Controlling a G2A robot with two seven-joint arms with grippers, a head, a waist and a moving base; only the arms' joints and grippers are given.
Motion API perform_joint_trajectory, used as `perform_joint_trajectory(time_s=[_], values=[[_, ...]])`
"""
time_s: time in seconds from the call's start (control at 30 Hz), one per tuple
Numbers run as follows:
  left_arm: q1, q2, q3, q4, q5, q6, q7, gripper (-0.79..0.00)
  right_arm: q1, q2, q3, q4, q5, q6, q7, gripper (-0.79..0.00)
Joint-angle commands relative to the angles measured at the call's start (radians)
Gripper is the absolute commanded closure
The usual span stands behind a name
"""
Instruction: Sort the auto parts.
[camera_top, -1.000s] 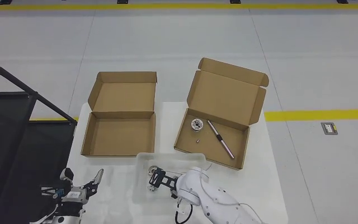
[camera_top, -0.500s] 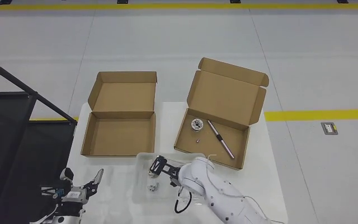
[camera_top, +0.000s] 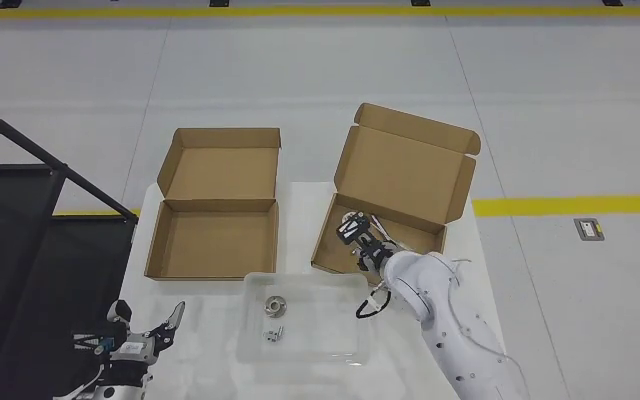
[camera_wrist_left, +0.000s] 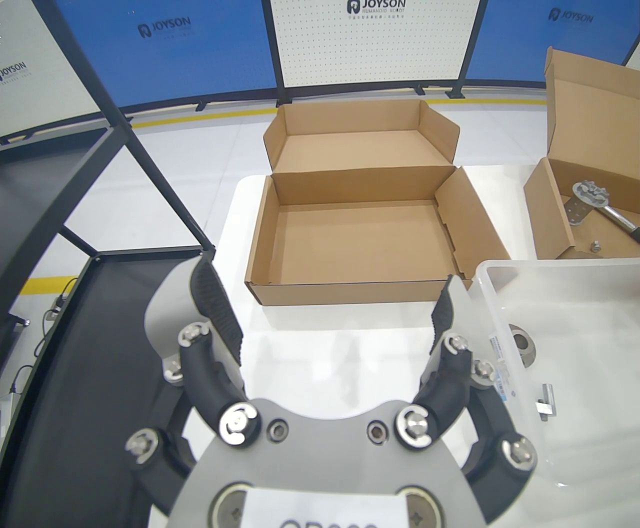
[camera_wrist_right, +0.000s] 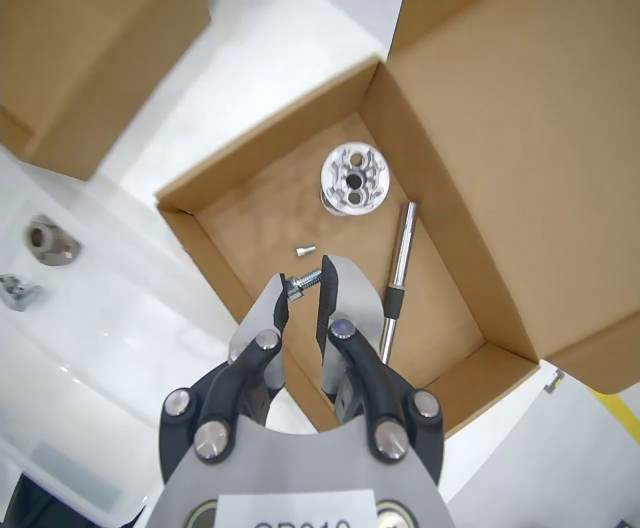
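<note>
My right gripper (camera_wrist_right: 305, 280) is shut on a small silver bolt (camera_wrist_right: 302, 284) and hangs over the right cardboard box (camera_top: 430, 290), near its front left corner. In that box lie a round machined disc (camera_wrist_right: 354, 179), a long metal rod (camera_wrist_right: 400, 270) and a tiny screw (camera_wrist_right: 305, 248). The clear plastic bin (camera_top: 345, 345) holds a round flanged bushing (camera_top: 272, 304) and a small metal block (camera_top: 273, 333). My left gripper (camera_wrist_left: 325, 305) is open and empty at the table's front left corner, in front of the left cardboard box (camera_wrist_left: 350, 280).
The left cardboard box (camera_top: 160, 255) is open with its lid folded back. A black metal rack (camera_top: 40, 180) stands left of the table. The table's white surface (camera_top: 205, 330) lies between the bin and my left gripper.
My right gripper rose out of the clear bin with the bolt and moved back and to the right, over the right box. The left arm stayed still.
</note>
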Motion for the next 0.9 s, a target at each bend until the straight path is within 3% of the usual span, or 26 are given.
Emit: perform_joint_trajectory(time_s=[0.0,0.2,0.23,0.27,0.33,0.37,0.43,0.53,0.7,0.87], values=[[0.000,0.000,0.000,0.000,0.000,0.000,0.000,-0.785,0.066,-0.012,-0.025,0.174,0.012,0.018,-0.013,0.000],[0.000,0.000,0.000,0.000,0.000,0.000,0.000,-0.785,0.179,-0.044,-0.072,0.444,0.076,0.039,-0.098,0.000],[0.000,0.000,0.000,0.000,0.000,0.000,0.000,-0.785,0.188,-0.047,-0.075,0.463,0.079,0.041,-0.108,-0.062],[0.000,0.000,0.000,0.000,0.000,0.000,0.000,-0.785,0.195,-0.048,-0.074,0.476,0.083,0.044,-0.117,-0.357],[0.000,0.000,0.000,0.000,0.000,0.000,0.000,-0.785,0.202,-0.049,-0.072,0.489,0.084,0.049,-0.133,-0.588],[0.000,0.000,0.000,0.000,0.000,0.000,0.000,-0.785,0.202,-0.048,-0.069,0.488,0.083,0.051,-0.142,-0.603],[0.000,0.000,0.000,0.000,0.000,0.000,0.000,-0.785,0.197,-0.044,-0.063,0.473,0.070,0.052,-0.143,-0.388],[0.000,0.000,0.000,0.000,0.000,0.000,0.000,-0.785,0.167,-0.035,-0.046,0.400,0.047,0.063,-0.143,-0.508],[0.000,0.000,0.000,0.000,0.000,0.000,0.000,-0.785,0.040,0.000,0.030,0.116,0.004,0.042,-0.129,-0.517],[-0.005,0.001,-0.003,-0.010,0.012,-0.029,0.010,-0.785,-0.175,0.036,0.135,-0.287,0.019,-0.049,-0.177,-0.557]])
